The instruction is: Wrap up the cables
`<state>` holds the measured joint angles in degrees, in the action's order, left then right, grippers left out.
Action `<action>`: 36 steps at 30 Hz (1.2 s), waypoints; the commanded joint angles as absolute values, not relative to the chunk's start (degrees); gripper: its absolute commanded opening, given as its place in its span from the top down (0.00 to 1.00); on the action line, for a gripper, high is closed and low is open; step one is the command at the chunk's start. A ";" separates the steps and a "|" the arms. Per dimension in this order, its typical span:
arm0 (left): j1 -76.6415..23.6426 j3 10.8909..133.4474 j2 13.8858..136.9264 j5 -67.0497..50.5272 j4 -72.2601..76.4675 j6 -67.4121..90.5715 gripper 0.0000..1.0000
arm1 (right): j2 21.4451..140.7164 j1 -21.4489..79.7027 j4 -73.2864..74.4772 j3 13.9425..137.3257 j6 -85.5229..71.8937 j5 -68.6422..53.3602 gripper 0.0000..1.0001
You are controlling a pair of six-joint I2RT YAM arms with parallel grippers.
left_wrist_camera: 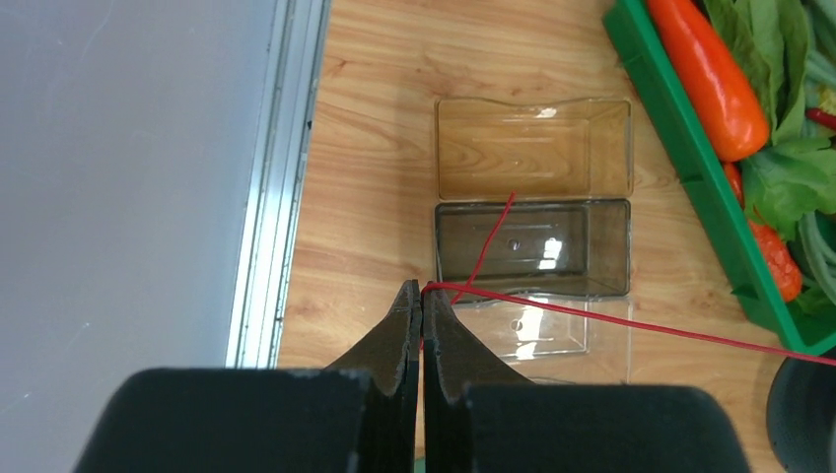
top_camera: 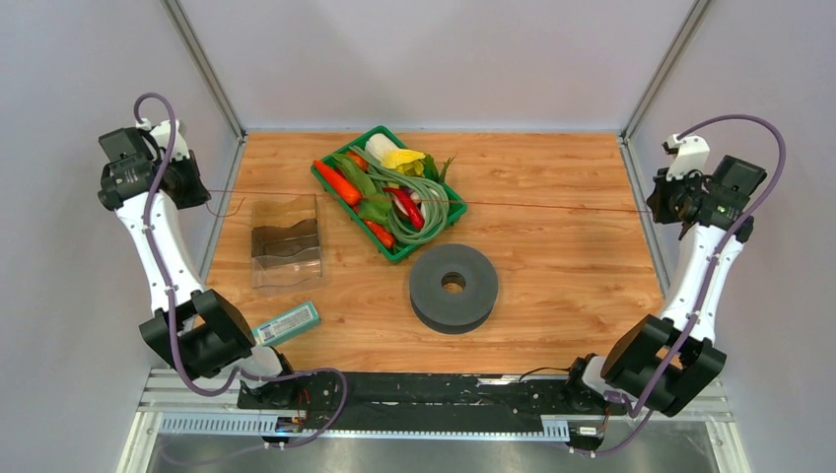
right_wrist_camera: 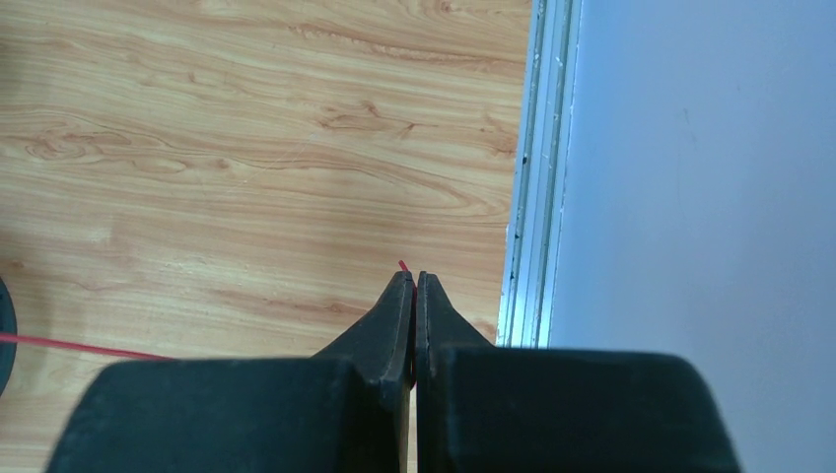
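Left gripper [left_wrist_camera: 421, 296], right gripper [right_wrist_camera: 413, 281] pinch red wire [top_camera: 552, 206] across vegetable basket [top_camera: 431, 236].

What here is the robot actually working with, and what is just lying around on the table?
In the job:
red wire, stretched across the table
left claw, pinching it near one end
right claw, pinching the other end

Just lying about:
green tray of vegetables
grey ring
clear plastic boxes
small teal packet

I see one red wire [top_camera: 552, 206], thin as thread, pulled straight across above the bench [top_camera: 582, 276], short tail loose at left.
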<state>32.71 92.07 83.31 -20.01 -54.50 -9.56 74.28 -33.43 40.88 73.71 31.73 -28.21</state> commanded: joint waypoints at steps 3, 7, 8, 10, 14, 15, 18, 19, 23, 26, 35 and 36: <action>35.24 90.79 84.55 -11.61 -48.43 -16.08 1.00 | 75.50 -36.83 35.60 78.05 36.73 -23.29 1.00; 35.86 90.27 84.99 -10.20 -47.90 -16.52 1.00 | 76.20 -37.62 35.33 78.49 37.70 -23.20 1.00; 36.21 90.09 85.16 -10.11 -47.55 -16.70 1.00 | 76.29 -37.79 35.25 78.40 38.23 -23.12 1.00; 36.47 90.09 85.51 -9.84 -47.29 -17.05 1.00 | 76.38 -38.32 34.63 78.22 39.19 -23.03 1.00; 37.18 90.44 86.39 -9.67 -47.20 -17.49 1.00 | 76.90 -39.46 34.01 77.96 40.86 -22.94 1.00; 37.18 90.44 86.57 -9.58 -47.11 -17.66 1.00 | 77.08 -39.81 34.01 77.87 41.22 -22.94 1.00; 37.35 90.44 86.83 -9.32 -46.93 -18.02 1.00 | 77.96 -41.13 33.05 77.69 42.18 -22.94 1.00; 37.35 90.35 87.01 -9.23 -46.85 -18.19 1.00 | 78.48 -41.48 33.05 77.87 42.45 -22.94 1.00; 37.62 90.44 87.36 -9.32 -46.76 -18.37 1.00 | 79.54 -42.89 32.09 77.52 43.85 -22.76 1.00; 37.70 90.70 87.80 -9.75 -46.93 -17.76 1.00 | 79.89 -43.24 31.38 76.64 44.91 -22.33 1.00; 37.71 90.53 88.07 -9.23 -46.50 -18.63 1.00 | 80.68 -44.03 28.22 74.36 48.16 -20.83 1.00; 37.71 90.44 88.24 -9.05 -46.41 -18.81 1.00 | 80.68 -44.12 27.17 73.92 48.43 -20.31 1.00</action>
<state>32.82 89.52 87.59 -22.02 -57.69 -13.98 79.57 -39.24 41.39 73.84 40.71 -34.06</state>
